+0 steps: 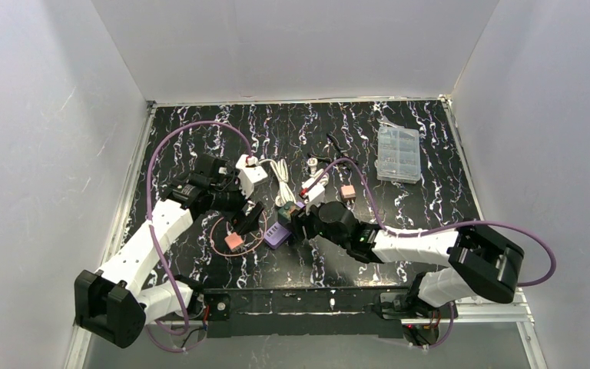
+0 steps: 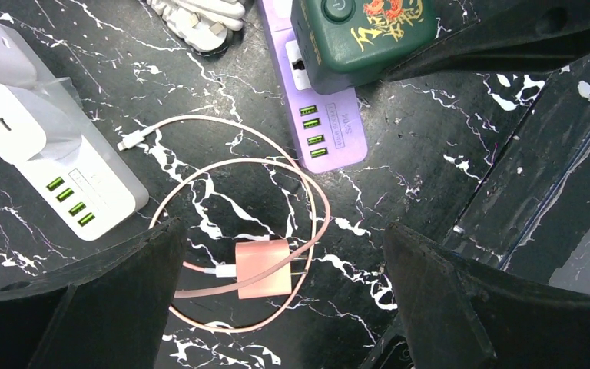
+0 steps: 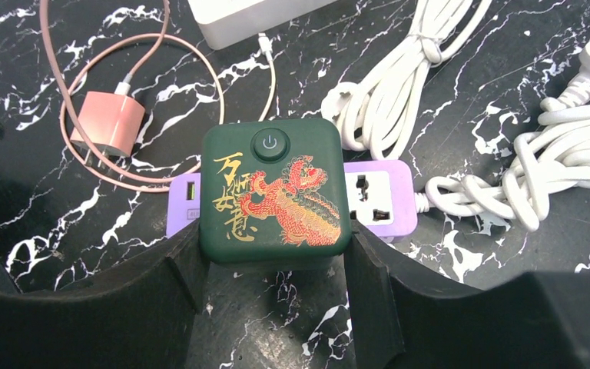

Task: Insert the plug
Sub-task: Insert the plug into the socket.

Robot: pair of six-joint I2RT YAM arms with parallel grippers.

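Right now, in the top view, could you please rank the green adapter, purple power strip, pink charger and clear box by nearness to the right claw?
1. the green adapter, held in the right claw.
2. the purple power strip, directly beneath the adapter.
3. the pink charger, farther left.
4. the clear box, far back right.
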